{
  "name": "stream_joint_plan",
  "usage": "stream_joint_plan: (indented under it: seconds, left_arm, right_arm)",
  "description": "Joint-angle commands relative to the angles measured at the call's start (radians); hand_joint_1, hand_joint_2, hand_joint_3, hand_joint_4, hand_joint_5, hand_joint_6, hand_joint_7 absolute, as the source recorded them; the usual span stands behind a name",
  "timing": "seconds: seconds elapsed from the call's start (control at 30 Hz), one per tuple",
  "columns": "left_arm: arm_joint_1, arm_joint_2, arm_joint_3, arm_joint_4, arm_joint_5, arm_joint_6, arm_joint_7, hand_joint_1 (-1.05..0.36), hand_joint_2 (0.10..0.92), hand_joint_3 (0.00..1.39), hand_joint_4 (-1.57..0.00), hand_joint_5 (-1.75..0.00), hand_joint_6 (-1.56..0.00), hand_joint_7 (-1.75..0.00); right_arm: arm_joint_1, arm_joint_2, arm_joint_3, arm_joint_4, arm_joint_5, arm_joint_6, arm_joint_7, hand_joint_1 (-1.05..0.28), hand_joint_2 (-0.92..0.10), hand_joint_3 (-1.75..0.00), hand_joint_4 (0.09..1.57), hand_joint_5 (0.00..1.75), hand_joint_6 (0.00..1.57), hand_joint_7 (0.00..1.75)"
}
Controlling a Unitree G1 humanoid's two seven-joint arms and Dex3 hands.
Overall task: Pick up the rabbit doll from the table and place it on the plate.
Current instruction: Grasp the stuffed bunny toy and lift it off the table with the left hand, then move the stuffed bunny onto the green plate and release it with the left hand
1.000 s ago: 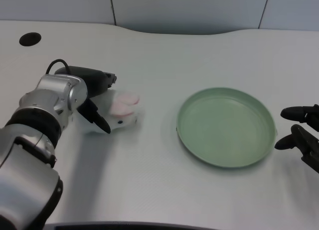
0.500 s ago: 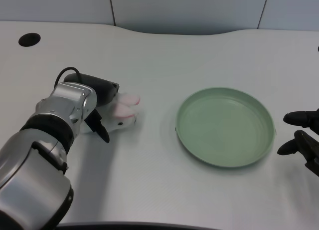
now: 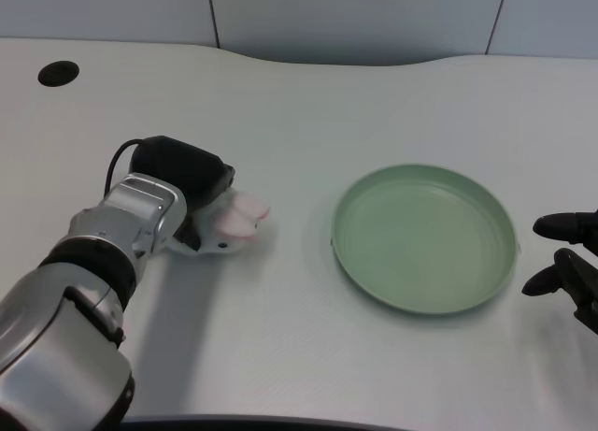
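Plush, light and squashy, the rabbit doll (image 3: 234,222) lay left of the plate (image 3: 425,237); the left hand (image 3: 192,193) covered its body, grip unclear.

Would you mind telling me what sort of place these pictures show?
Probably a robotics lab or test bench: a plain white table with a cable hole, grey partition panels behind, and only a round green plate and small white-and-pink rabbit doll as props.

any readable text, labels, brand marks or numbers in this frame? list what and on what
None. No text, label, brand or number is readable on the left hand, the rabbit doll, the green plate, the white table or the dark round hole in it.
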Motion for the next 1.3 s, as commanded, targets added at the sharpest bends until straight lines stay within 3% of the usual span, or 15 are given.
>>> stream_joint_plan:
  seconds: [0.03, 0.17, 0.23, 0.37, 0.47, 0.53, 0.63, 0.7, 0.77, 0.97, 1.03, 1.1, 1.13, 1.23, 1.3]
  left_arm:
    - [0.022, 0.021, -0.008, 0.007, 0.012, -0.024, 0.070, -0.32, 0.917, 0.02, -0.41, -1.11, -0.49, -0.89]
    - [0.016, 0.036, -0.044, 0.010, 0.051, -0.055, 0.149, -0.27, 0.921, 0.04, -0.46, -1.37, -0.46, -1.01]
    - [0.015, 0.046, -0.069, 0.010, 0.079, -0.071, 0.216, -0.27, 0.921, 0.10, -0.53, -1.43, -0.53, -0.95]
    - [0.006, 0.061, -0.076, 0.011, 0.090, -0.101, 0.302, -0.27, 0.887, 0.01, -0.79, -1.73, -0.84, -0.64]
    - [-0.008, 0.056, -0.038, 0.009, 0.050, -0.107, 0.301, -0.26, 0.894, 0.00, -0.85, -1.74, -0.79, -0.92]
    - [-0.016, 0.051, -0.006, 0.006, 0.021, -0.119, 0.304, -0.23, 0.913, 0.02, -0.83, -1.75, -0.66, -1.37]
    - [-0.035, 0.029, 0.059, -0.004, -0.040, -0.128, 0.306, -0.23, 0.904, 0.01, -0.82, -1.75, -0.59, -1.55]
    - [-0.048, 0.014, 0.091, -0.011, -0.071, -0.149, 0.310, -0.20, 0.893, 0.00, -0.82, -1.75, -0.56, -1.63]
    - [-0.054, 0.008, 0.103, -0.014, -0.080, -0.159, 0.313, -0.20, 0.889, 0.00, -0.82, -1.75, -0.55, -1.67]
    - [-0.102, -0.067, 0.162, -0.031, -0.141, -0.191, 0.302, -0.15, 0.891, 0.00, -0.83, -1.75, -0.57, -1.74]
    - [-0.121, -0.102, 0.170, -0.038, -0.151, -0.215, 0.296, -0.15, 0.872, 0.00, -0.87, -1.75, -0.58, -1.75]
    - [-0.135, -0.132, 0.159, -0.039, -0.139, -0.227, 0.302, -0.15, 0.873, 0.01, -0.89, -1.75, -0.59, -1.75]
    - [-0.141, -0.143, 0.153, -0.038, -0.133, -0.228, 0.301, -0.15, 0.877, 0.01, -0.89, -1.75, -0.60, -1.75]
    - [-0.160, -0.182, 0.125, -0.033, -0.109, -0.239, 0.284, -0.21, 0.830, 0.00, -0.90, -1.75, -0.61, -1.65]
    - [-0.175, -0.211, 0.096, -0.027, -0.086, -0.243, 0.258, -0.24, 0.856, 0.03, -0.90, -1.75, -0.62, -1.54]
  right_arm:
    - [0.013, -0.014, -0.017, -0.008, 0.009, -0.001, -0.004, -0.31, -0.92, -0.56, 0.29, 1.56, 0.27, 1.12]
    - [0.010, -0.011, -0.018, -0.005, 0.016, 0.001, -0.001, -0.31, -0.92, -0.56, 0.29, 1.55, 0.27, 1.12]
    - [0.006, -0.011, -0.018, 0.000, 0.018, -0.003, 0.003, -0.31, -0.92, -0.56, 0.29, 1.54, 0.28, 1.13]
    - [-0.006, -0.012, -0.017, 0.009, 0.016, 0.012, -0.005, -0.29, -0.92, -0.57, 0.29, 1.54, 0.27, 1.12]
    - [-0.021, -0.019, -0.019, 0.035, 0.014, 0.003, 0.003, -0.30, -0.92, -0.58, 0.28, 1.54, 0.26, 1.12]
    - [-0.030, -0.019, -0.023, 0.052, 0.016, -0.005, 0.008, -0.30, -0.92, -0.57, 0.30, 1.55, 0.27, 1.13]
    - [-0.043, -0.024, -0.024, 0.074, 0.005, -0.026, 0.008, -0.31, -0.92, -0.56, 0.31, 1.55, 0.28, 1.13]
    - [-0.056, -0.027, -0.030, 0.101, 0.012, -0.036, 0.021, -0.30, -0.92, -0.56, 0.31, 1.55, 0.28, 1.13]
    - [-0.065, -0.027, -0.035, 0.119, 0.016, -0.042, 0.031, -0.29, -0.92, -0.56, 0.30, 1.55, 0.28, 1.13]
    - [-0.101, -0.042, -0.039, 0.186, -0.006, -0.059, 0.034, -0.29, -0.92, -0.55, 0.29, 1.53, 0.28, 1.12]
    - [-0.111, -0.041, -0.036, 0.194, -0.014, -0.062, 0.022, -0.29, -0.92, -0.55, 0.31, 1.53, 0.29, 1.12]
    - [-0.113, -0.039, -0.031, 0.178, -0.023, -0.033, -0.007, -0.31, -0.92, -0.53, 0.32, 1.52, 0.30, 1.11]
    - [-0.114, -0.038, -0.030, 0.176, -0.022, -0.029, -0.007, -0.31, -0.92, -0.52, 0.32, 1.51, 0.31, 1.11]
    - [-0.132, -0.030, -0.039, 0.220, 0.002, -0.057, 0.035, -0.29, -0.92, -0.53, 0.29, 1.54, 0.30, 1.10]
    - [-0.136, -0.026, -0.039, 0.231, 0.004, -0.068, 0.043, -0.29, -0.92, -0.52, 0.30, 1.55, 0.31, 1.11]
